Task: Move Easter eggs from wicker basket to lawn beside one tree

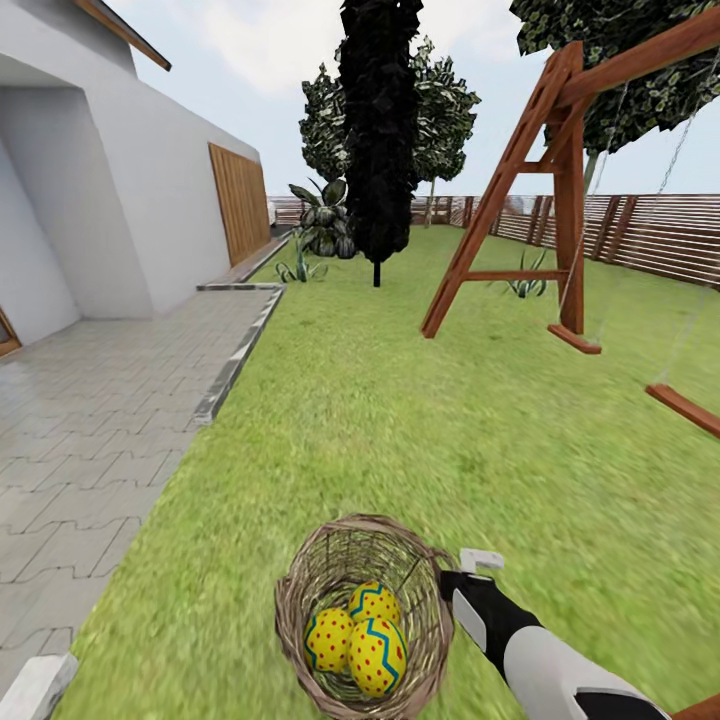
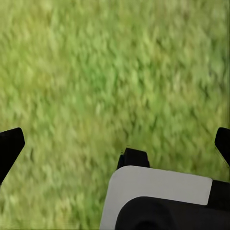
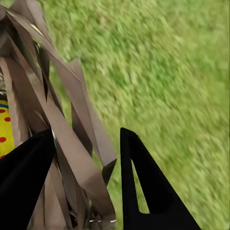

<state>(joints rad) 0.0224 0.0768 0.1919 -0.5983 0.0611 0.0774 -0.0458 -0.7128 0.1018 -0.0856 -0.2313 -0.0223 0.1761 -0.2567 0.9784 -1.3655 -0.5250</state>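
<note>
Where my head camera looks down, the wicker basket hangs upright above the lawn, mouth open skyward, round and deep, brown open weave. Three Easter eggs lie clustered on its floor, touching one another; yellow, red-dotted, blue zigzag bands; the front egg's long axis tilts up and away from me. My right gripper sits at the basket's right rim, arm white and black. Grey paved patio borders the grass at left behind a stone kerb; wooden swing frame stands right; open grass runs between. All-black tree stands mid-lawn; a leafy tree with pale trunk behind it by the slat fence.

Left wrist view: left gripper, black fingertips spread wide apart, holding nothing, over blurred mottled grass.

Right wrist view: right gripper straddles the basket wall, flat brown strips between its black fingers; whether it presses them I cannot tell. One egg shows through the weave.
</note>
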